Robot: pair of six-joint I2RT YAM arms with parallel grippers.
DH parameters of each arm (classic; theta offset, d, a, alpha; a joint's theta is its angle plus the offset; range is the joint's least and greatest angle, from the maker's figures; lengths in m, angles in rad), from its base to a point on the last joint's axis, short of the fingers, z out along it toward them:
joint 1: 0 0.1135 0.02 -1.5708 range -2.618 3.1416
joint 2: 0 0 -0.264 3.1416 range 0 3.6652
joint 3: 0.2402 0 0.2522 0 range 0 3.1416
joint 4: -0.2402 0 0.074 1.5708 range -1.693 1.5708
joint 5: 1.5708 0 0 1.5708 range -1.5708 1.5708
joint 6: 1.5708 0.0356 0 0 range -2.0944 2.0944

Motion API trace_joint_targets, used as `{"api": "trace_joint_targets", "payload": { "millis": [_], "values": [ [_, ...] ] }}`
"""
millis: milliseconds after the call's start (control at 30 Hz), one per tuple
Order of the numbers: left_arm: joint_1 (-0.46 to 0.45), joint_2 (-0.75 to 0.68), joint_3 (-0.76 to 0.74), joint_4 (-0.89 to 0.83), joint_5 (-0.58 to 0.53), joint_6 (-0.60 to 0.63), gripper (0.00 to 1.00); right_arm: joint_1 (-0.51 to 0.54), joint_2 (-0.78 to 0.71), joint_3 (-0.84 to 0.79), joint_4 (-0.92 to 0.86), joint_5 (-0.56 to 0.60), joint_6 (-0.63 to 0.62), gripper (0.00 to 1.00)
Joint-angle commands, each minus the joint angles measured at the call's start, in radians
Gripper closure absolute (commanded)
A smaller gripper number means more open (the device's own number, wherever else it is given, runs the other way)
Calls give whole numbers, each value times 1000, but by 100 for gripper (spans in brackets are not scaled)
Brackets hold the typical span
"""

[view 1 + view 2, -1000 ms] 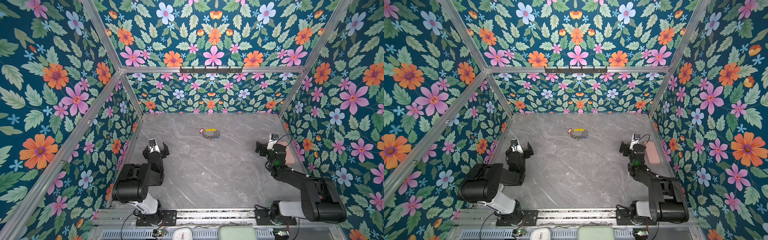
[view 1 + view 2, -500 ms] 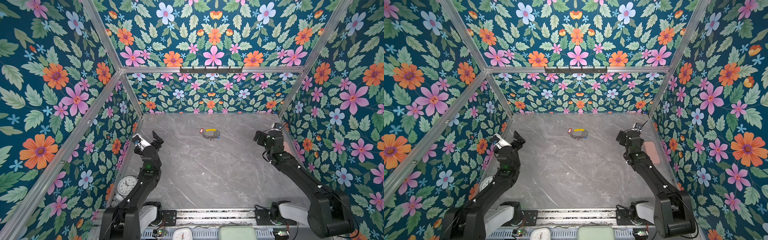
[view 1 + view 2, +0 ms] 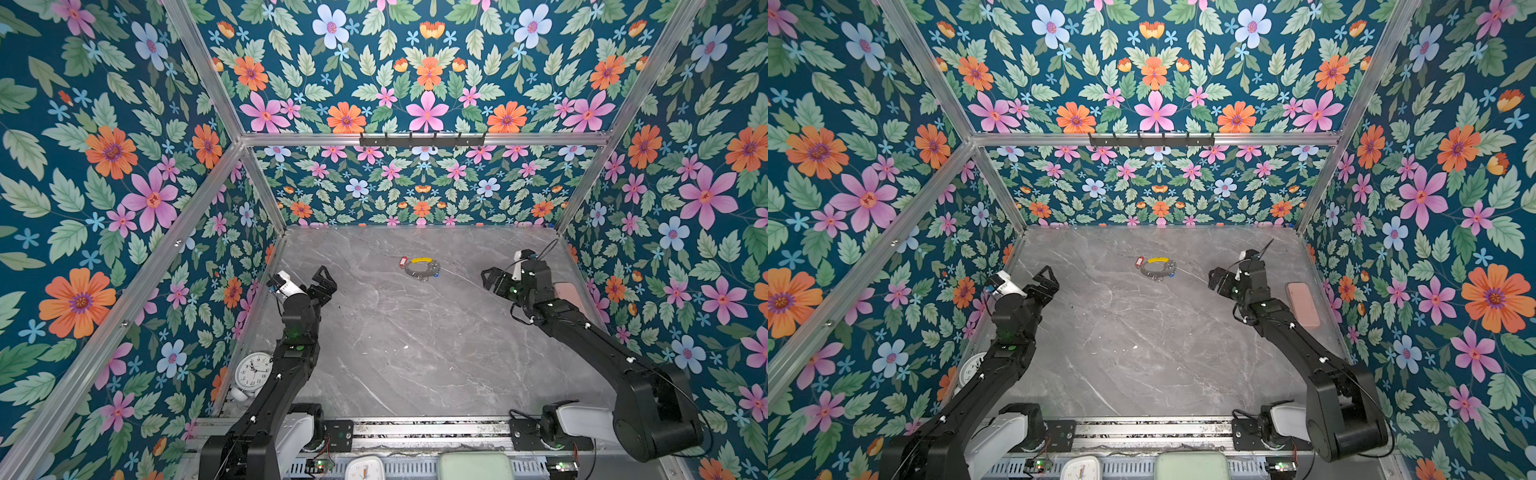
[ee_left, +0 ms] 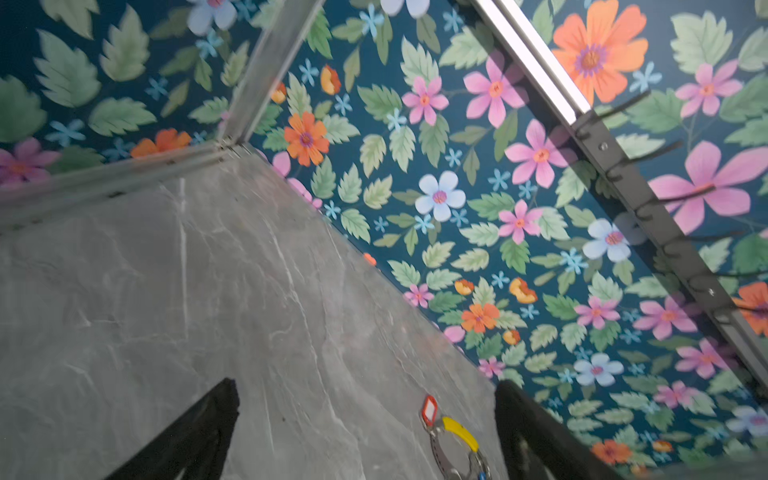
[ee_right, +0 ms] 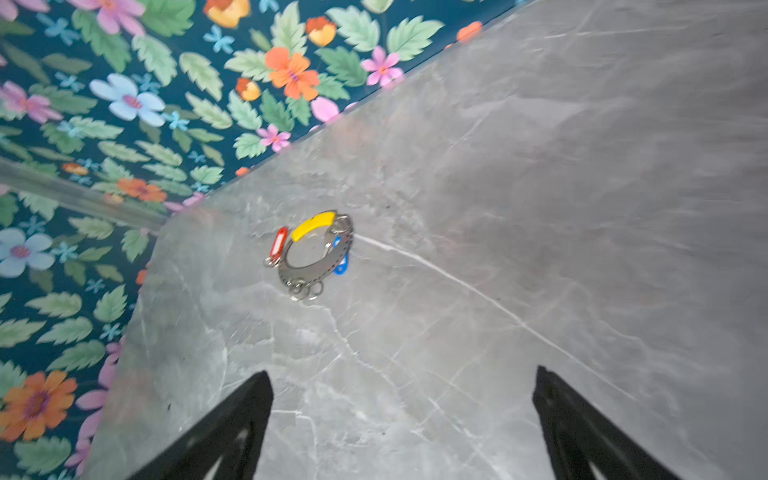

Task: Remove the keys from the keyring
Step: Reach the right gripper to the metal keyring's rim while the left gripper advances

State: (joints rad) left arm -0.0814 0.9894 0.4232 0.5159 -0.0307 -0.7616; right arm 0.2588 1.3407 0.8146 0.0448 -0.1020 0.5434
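Nothing off yet: red-tagged silver key and blue-tagged silver key both on dark grey yellow-section hoop keyring. left gripper, right gripper: fingers spread, empty, well apart from it.

metallic keyring, plastic-tagged keys, smooth marbled tabletop

I have a grey marble-look table, pale veins running across it. The keyring lies flat toward the far side, about mid-width, its yellow section on the far arc. The red-tagged key rests on the top at its left, the blue-tagged key at its right. Small metal loops cluster at its near edge. A round white clock sits at the near-left edge. A pink oblong block lies along the right edge.
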Motion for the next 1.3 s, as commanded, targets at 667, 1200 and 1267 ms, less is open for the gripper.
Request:
{"api": "trace_joint_targets", "payload": {
  "millis": [667, 1200, 1267],
  "values": [
    [-96, 124, -69, 28, 332, -7, 20, 315, 845, 841, -291, 180, -127, 42],
    [-106, 145, -89, 45, 366, -11, 20, 357, 1020, 1099, -455, 285, -249, 62],
    [-105, 146, -89, 45, 367, -11, 20, 361, 1031, 1116, -465, 278, -258, 62]
  ]
}}
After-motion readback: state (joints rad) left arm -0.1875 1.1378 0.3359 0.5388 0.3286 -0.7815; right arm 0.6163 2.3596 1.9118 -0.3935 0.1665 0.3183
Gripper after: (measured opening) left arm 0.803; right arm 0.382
